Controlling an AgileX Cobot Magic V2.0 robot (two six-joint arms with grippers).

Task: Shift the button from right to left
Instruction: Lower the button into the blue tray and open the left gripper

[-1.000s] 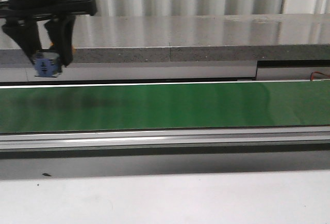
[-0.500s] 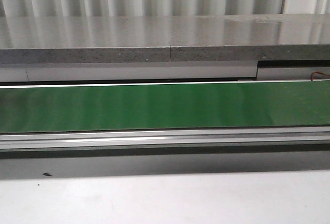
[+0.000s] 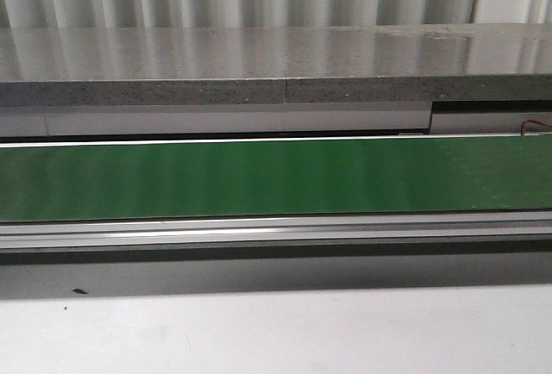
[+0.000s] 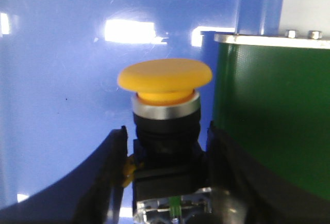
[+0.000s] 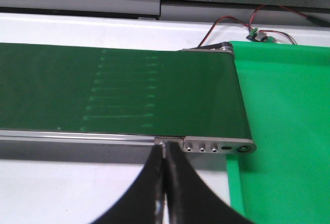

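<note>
In the left wrist view my left gripper (image 4: pixel 166 172) is shut on the button (image 4: pixel 165 95). Its round yellow head points away from the wrist, its black collar and boxy block sit between my black fingers (image 4: pixel 111 182), and a green mark shows at the block's base. It hangs over a blue surface (image 4: pixel 56 79) beside the end of the green belt (image 4: pixel 273 115). In the right wrist view my right gripper (image 5: pixel 165 154) is shut and empty, above the near rail of the belt (image 5: pixel 118 95). Neither gripper shows in the front view.
The green conveyor belt (image 3: pixel 276 176) runs across the front view, with a grey stone ledge (image 3: pixel 276 64) behind and a white table (image 3: pixel 276 331) in front. A green tray (image 5: pixel 283 131) lies past the belt's right end, with wires (image 5: pixel 232 25) behind it.
One second ago my left gripper held the button at the far left of the front view. It has since gone out of that view to the left.
</note>
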